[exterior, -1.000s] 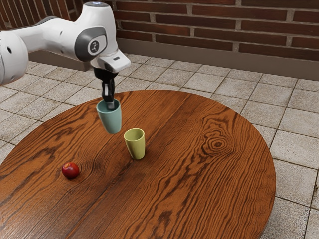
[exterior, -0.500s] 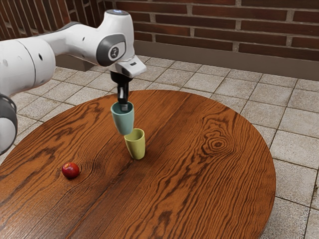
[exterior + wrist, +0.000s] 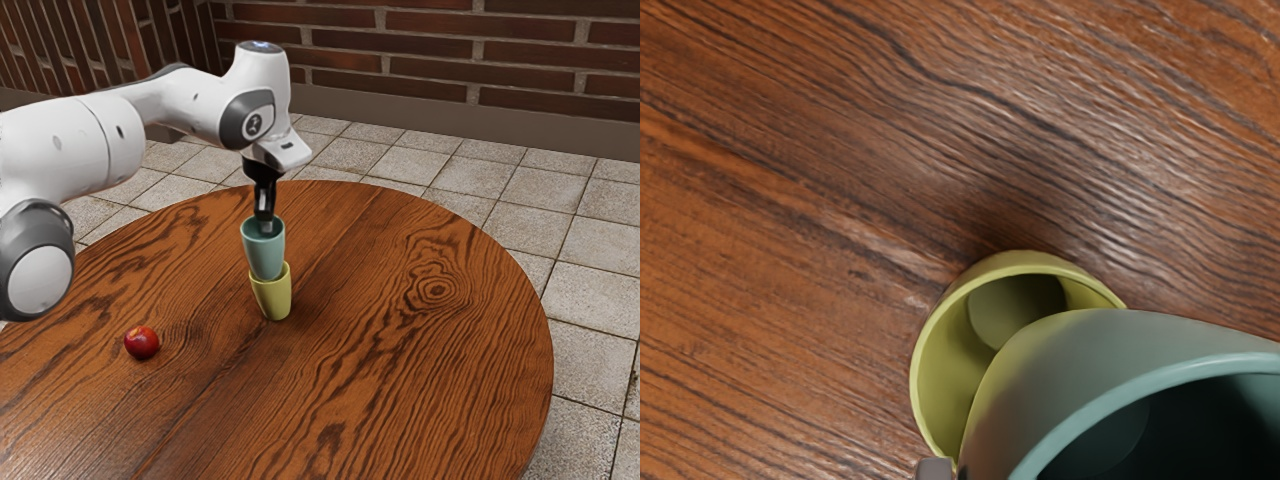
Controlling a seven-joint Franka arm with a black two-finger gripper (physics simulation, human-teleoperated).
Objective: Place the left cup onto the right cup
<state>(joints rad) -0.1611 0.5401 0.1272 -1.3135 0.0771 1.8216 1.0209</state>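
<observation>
Exterior view: our tool clamps the teal cup by its rim, base at the mouth of the yellow-green cup.

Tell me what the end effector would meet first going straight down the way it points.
Shut on the teal cup's rim, the end effector would drive that cup into the yellow-green cup right below; whether they already touch is unclear.

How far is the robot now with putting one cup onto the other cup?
Done: the teal cup is off the table, its base at the mouth of the yellow-green cup. In hand: the end effector grips the teal cup's rim. Left: seat it fully, if it is not yet, then release and withdraw.
</observation>
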